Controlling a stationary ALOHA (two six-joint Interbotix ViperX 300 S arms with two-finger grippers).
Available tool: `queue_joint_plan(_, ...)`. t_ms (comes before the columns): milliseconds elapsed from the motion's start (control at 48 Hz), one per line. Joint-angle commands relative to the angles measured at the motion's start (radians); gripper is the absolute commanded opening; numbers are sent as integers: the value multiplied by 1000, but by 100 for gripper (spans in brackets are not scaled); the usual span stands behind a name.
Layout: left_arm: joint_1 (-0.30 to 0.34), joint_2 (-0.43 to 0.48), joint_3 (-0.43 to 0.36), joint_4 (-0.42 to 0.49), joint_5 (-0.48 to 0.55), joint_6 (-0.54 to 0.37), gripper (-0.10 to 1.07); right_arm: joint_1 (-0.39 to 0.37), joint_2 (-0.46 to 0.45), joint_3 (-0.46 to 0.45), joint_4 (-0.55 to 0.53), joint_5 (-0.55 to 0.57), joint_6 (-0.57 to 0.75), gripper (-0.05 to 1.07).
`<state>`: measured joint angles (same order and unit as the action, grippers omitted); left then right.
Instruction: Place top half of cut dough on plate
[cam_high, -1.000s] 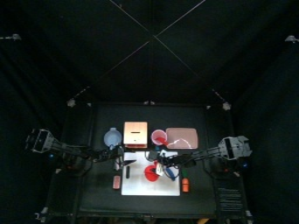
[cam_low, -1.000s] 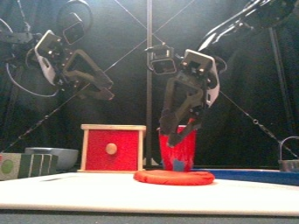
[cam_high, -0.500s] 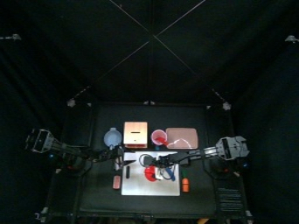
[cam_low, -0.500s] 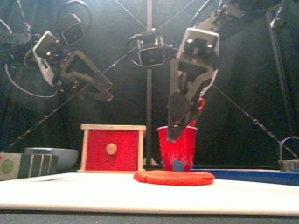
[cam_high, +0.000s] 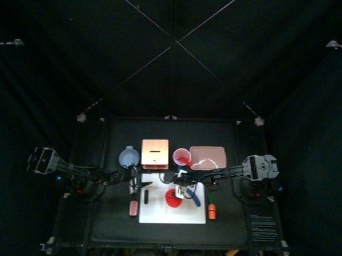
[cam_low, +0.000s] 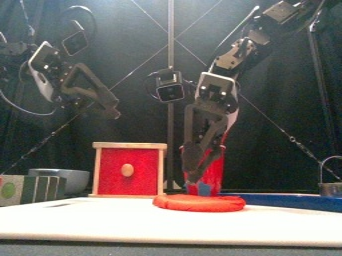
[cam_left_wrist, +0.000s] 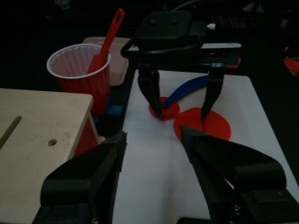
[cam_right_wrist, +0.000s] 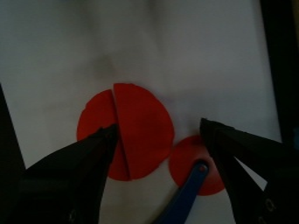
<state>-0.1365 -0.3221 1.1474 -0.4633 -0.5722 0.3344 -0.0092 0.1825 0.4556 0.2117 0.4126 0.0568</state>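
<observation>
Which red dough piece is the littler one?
The slightly smaller half, on the side of the cut away from the blue-handled tool. The other piece is a slightly wider half-moon, lying next to that tool.

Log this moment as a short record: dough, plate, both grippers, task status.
dough: red disc on the white mat, cut in two, pieces lying together
small piece: flat on the mat, beside the larger piece
plate: pink, behind the mat, no dough on it
right gripper: open, low above the dough, one jaw over the cut, the other past the larger piece's edge; contact unclear
left gripper: open, off to the side, holding nothing
status: piece not yet picked up
</observation>
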Motion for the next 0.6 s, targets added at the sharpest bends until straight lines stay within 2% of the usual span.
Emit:
queue_joint_plan(0, -2, -8, -5, -3, -9, -2, 87, 0, -6, -11, 5, -20, 0, 102)
queue_joint_plan(583, -3, -8, 5, -20, -9, -2, 87, 12, 35, -23, 18, -38, 3, 102)
